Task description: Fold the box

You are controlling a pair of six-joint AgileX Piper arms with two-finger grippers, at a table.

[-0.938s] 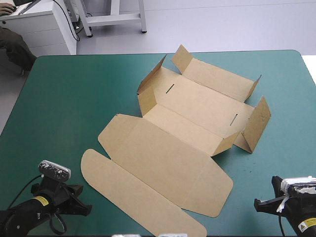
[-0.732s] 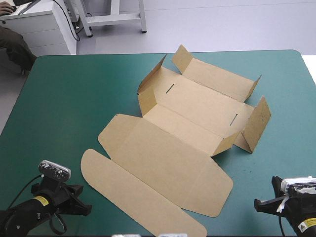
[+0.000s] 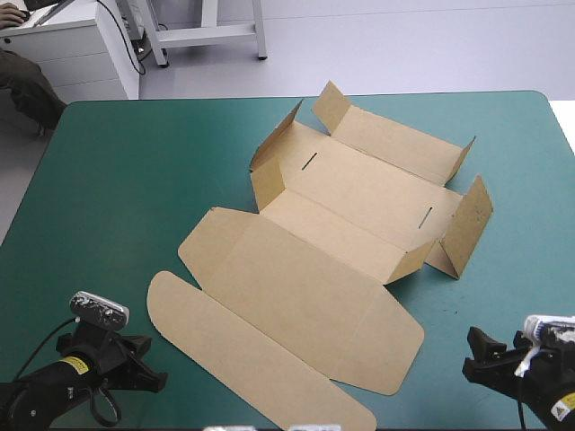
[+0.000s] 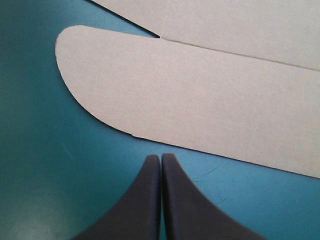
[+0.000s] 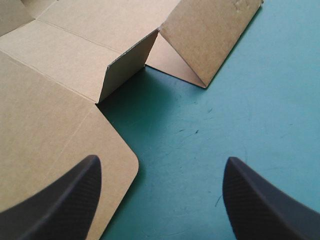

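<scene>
We see the brown box point(image 3: 332, 242) lying open on the teal-green counter point(image 3: 117, 180), from its middle toward the far right. The farther part has its walls raised, with short flaps standing at both ends. The lid lies flat toward the near edge, and its long rounded flap point(image 4: 190, 100) is nearest that edge. The left fingers point(image 4: 150, 200) are pressed together into one point just short of the rounded flap's edge, not touching it. The right fingers point(image 5: 65, 200) are spread wide near the counter's near right corner and grip nothing. We see the lid's rounded corner just ahead of one of them and bare cover ahead of the other.
</scene>
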